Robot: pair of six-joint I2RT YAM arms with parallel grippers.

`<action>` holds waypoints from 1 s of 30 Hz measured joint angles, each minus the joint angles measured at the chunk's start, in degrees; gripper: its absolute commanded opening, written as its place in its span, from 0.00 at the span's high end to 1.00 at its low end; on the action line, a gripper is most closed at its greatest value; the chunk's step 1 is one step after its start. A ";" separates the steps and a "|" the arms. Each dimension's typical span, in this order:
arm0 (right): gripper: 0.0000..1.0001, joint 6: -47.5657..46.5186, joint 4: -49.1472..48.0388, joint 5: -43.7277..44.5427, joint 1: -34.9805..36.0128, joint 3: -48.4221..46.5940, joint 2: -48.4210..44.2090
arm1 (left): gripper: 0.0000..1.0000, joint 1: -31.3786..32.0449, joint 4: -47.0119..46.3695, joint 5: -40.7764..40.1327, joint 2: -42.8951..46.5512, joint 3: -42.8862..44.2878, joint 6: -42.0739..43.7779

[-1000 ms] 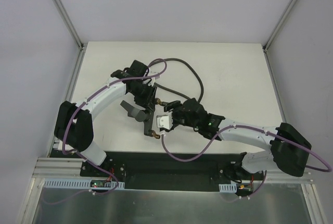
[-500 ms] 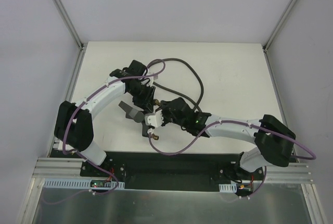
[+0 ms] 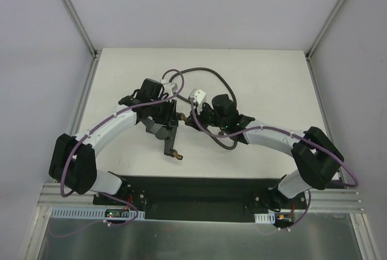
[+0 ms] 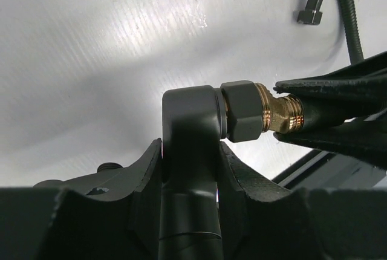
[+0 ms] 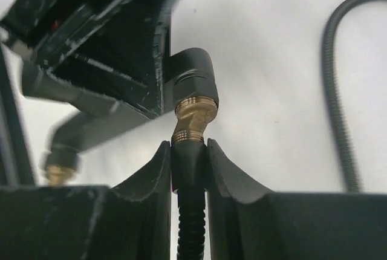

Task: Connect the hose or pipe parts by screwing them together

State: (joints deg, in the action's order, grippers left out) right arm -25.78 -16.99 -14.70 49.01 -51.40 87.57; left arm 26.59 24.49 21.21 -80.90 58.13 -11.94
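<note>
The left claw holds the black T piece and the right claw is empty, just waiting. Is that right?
Not quite. The right gripper is not empty: the right wrist view shows it shut on the hose end, pressed against the brass tip of the T-shaped fitting. The left gripper does hold the fitting.

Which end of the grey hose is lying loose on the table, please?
The end with the small dark nut at top right of the left wrist view; the hose's other end is clamped in the right claw against the fitting's brass tip.
</note>
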 measured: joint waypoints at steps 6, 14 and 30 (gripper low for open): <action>0.99 28.13 -18.21 -10.45 -6.08 5.81 2.97 | 1.00 -0.04 -8.68 -1.14 4.96 -6.88 -2.64; 0.90 73.42 -48.13 -13.88 -11.17 9.42 17.22 | 1.00 -0.02 -16.55 -7.85 8.17 -11.21 -4.81; 0.13 55.74 -42.82 -15.08 -18.16 15.56 -2.84 | 1.00 -0.07 -5.66 -3.82 7.17 -4.42 -3.69</action>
State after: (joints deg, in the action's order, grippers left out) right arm 29.95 -59.81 -29.78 30.85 -35.83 84.73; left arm 26.52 18.83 17.39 -73.73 53.71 -15.64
